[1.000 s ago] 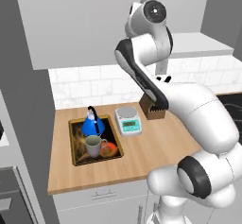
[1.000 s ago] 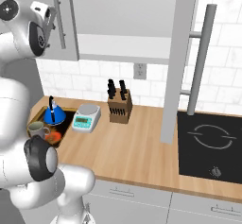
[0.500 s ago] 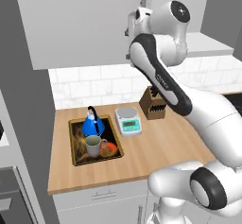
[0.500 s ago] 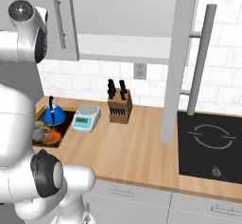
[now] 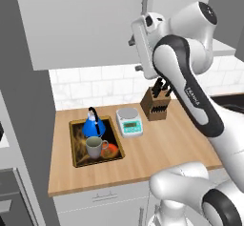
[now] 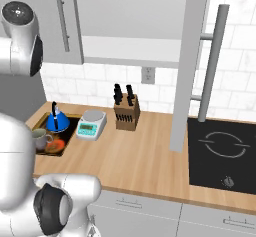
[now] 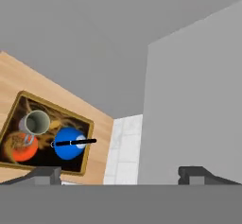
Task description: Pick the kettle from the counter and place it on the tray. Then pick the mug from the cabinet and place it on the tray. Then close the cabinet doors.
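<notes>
Kettle [image 6: 58, 122] and mug [image 6: 42, 139] sit on the tray [image 6: 70, 131]; one cabinet door [image 6: 192, 56] stands open.

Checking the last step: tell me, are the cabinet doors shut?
No. The right door stands open, edge-on over the counter; the left door looks shut.

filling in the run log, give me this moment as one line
kettle: on tray | mug: on tray | gripper: open, raised by left cabinet door | right cabinet door: open

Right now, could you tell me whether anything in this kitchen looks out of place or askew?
One cabinet door stands wide open, edge-on over the counter. The kettle and mug sit upright on the tray; nothing spilled.
</notes>
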